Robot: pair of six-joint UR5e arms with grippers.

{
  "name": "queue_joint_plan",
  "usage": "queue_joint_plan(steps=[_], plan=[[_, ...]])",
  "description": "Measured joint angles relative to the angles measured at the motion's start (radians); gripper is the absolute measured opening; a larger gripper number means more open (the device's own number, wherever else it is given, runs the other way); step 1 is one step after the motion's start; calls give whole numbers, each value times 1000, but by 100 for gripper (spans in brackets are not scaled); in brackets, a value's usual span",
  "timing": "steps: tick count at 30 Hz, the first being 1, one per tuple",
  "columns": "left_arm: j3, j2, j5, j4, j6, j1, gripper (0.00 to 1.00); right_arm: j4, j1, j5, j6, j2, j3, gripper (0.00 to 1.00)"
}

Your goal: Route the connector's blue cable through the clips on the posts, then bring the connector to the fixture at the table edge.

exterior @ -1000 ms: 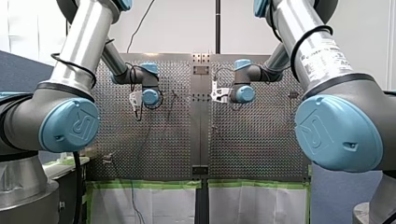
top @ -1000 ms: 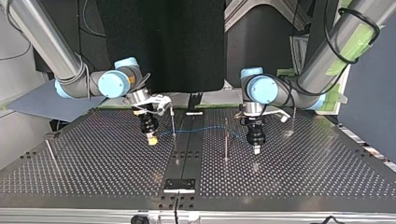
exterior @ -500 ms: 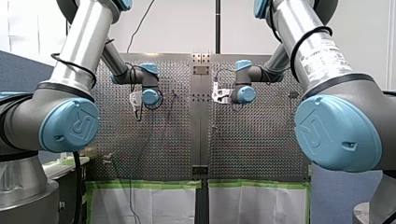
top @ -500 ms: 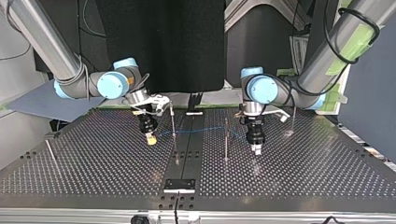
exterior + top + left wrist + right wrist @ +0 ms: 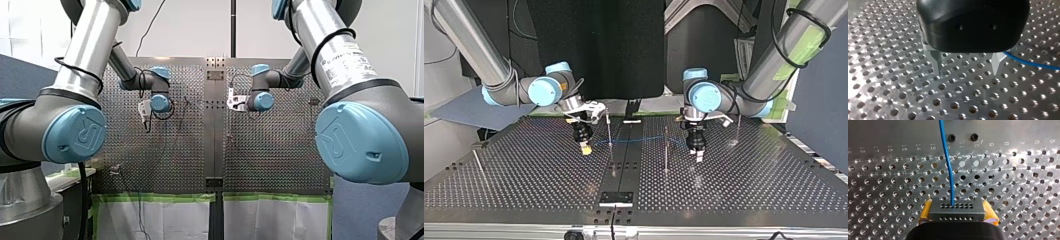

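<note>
Perforated metal table fills the top view, with both arms hanging over it. Two thin posts stand near its middle, and a blue cable runs past them. The robot's right gripper clamps its yellow pads on the grey connector, the cable leading ahead. Its left gripper stands spread with nothing between its fingers, the cable just beside one of them.

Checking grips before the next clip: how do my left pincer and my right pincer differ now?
My left pincer is open and empty; my right pincer is shut on the connector. Left's fingers are bare metal; right's carry yellow pads. Both point down at the perforated table.
</note>
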Motion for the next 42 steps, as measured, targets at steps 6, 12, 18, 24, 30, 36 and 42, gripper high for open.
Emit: queue_joint_plan(steps=[6,12,18,24,30,36,42], plan=[[0,9,-17,-47,-20,-11,100,3,0,0,0,0,0,0],[-17,30,23,-97,-24,-26,100,8,1,0,0,0,0,0],[-58,72,51,-142,-57,-31,100,13,2,1,0,0,0,0],[-109,122,54,-186,-88,-32,100,15,5,0,0,0,0,0],[-164,177,78,-231,-95,-44,100,20,7,0,0,0,0,0],[-217,230,128,-250,-114,-59,100,27,8,0,0,0,0,0],[-263,285,162,-256,-119,-72,100,33,8,1,0,0,0,0]])
